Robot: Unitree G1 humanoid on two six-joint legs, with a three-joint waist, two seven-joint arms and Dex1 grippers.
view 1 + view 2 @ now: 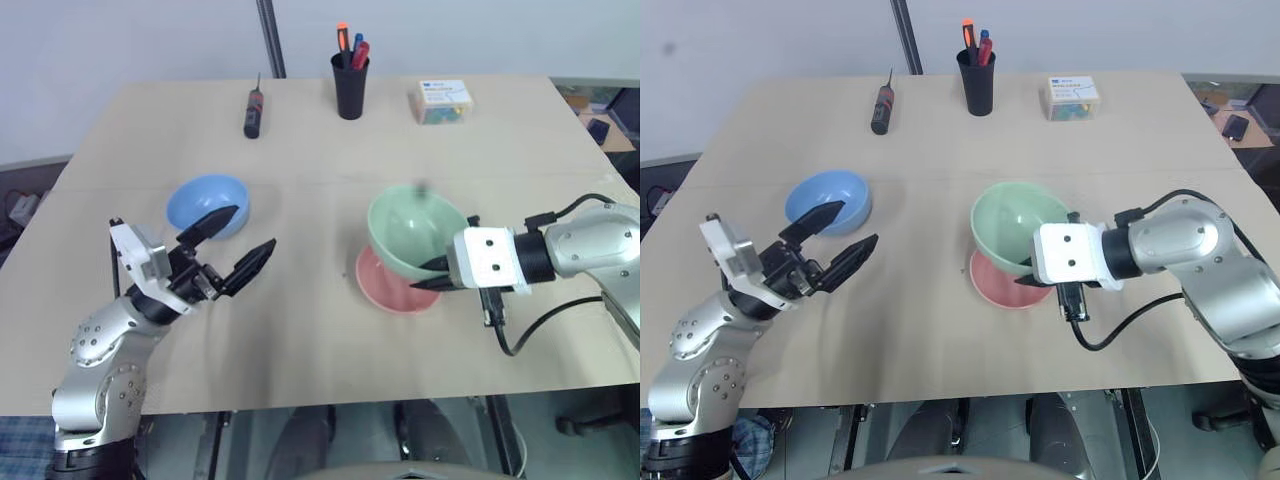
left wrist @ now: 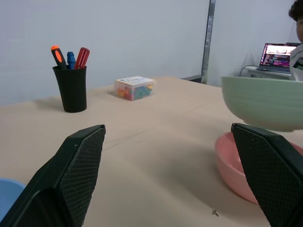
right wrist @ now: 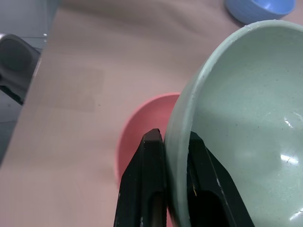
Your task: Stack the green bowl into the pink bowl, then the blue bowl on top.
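My right gripper [image 3: 176, 137] is shut on the rim of the green bowl [image 1: 412, 229], which hangs tilted just above the pink bowl [image 1: 385, 287] on the table. Whether the two bowls touch I cannot tell. The blue bowl [image 1: 205, 203] sits upright on the table to the left. My left gripper [image 1: 241, 241] stands open just in front of the blue bowl, a little above the table, with nothing between its fingers [image 2: 80, 165]. The green bowl [image 2: 262, 101] and the pink bowl [image 2: 234, 163] also appear in the left wrist view.
At the table's back stand a black cup of pens [image 1: 350, 80], a black screwdriver [image 1: 254, 110] and a small clear box of coloured bits [image 1: 441, 100]. A metal pole [image 1: 270, 35] rises behind. A laptop [image 2: 277, 56] and part of a person sit off to the right.
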